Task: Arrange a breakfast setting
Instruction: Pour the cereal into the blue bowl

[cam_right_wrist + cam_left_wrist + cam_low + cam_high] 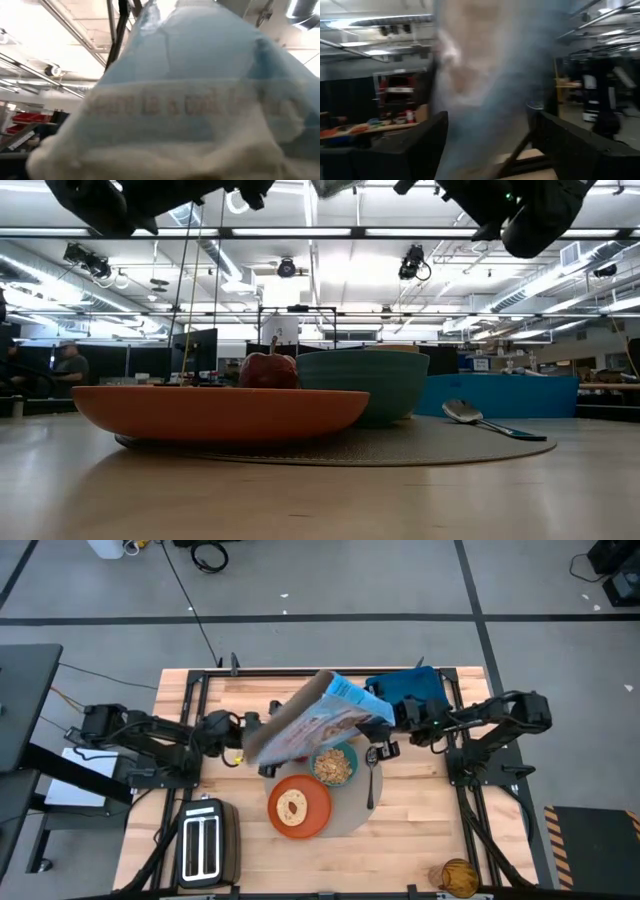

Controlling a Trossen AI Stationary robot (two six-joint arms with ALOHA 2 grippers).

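Overhead, a cereal bag (318, 720) hangs tilted above the mat (352, 812), its long axis running from the left gripper (252, 728) up to the right gripper (392, 716). The right gripper pinches the bag's blue end. The left gripper's fingers (427, 145) stand wide either side of the other end. Below, the bowl (334, 764) already holds cereal beside the plate (299, 806), bagel half (292, 806) and spoon (371, 780); the right arm looks best placed to carry the bag clear.

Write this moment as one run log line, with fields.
stage: cereal poured | cereal bag: tilted above teal bowl | right gripper: holds bag | left gripper: open beside bag
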